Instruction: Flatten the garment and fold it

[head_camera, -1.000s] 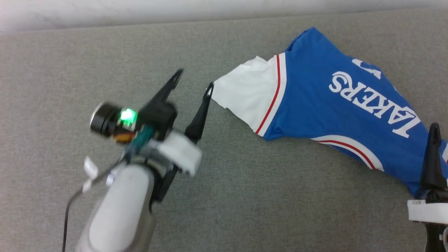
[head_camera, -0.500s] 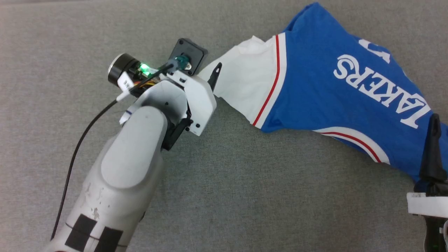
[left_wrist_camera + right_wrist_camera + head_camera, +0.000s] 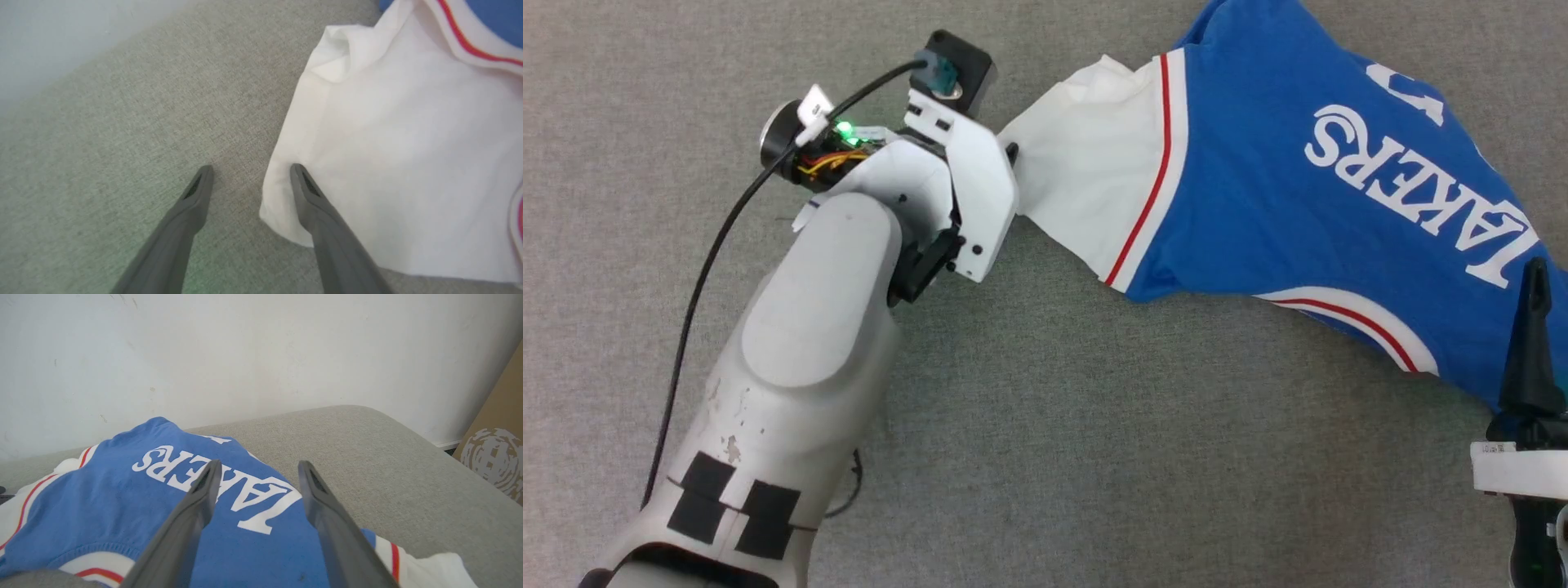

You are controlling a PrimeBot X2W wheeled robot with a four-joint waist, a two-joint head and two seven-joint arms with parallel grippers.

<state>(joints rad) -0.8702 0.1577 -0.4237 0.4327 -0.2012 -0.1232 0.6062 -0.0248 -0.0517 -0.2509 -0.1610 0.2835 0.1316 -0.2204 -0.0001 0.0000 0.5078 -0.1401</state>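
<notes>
At garment sleeve (image 3: 1086,171), left arm (image 3: 809,343) outstretched.

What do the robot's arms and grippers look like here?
The left arm is pale grey and scuffed, with black square patches, a white wrist bracket, a black cable and a green light. Left gripper and right gripper have long dark tapering fingers.

Left end effector (image 3: 250,167) now at garment (image 3: 408,155)

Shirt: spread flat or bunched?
Bunched. The shirt lies twisted on the grey surface, white sleeve creased and curled at its corner.
</notes>
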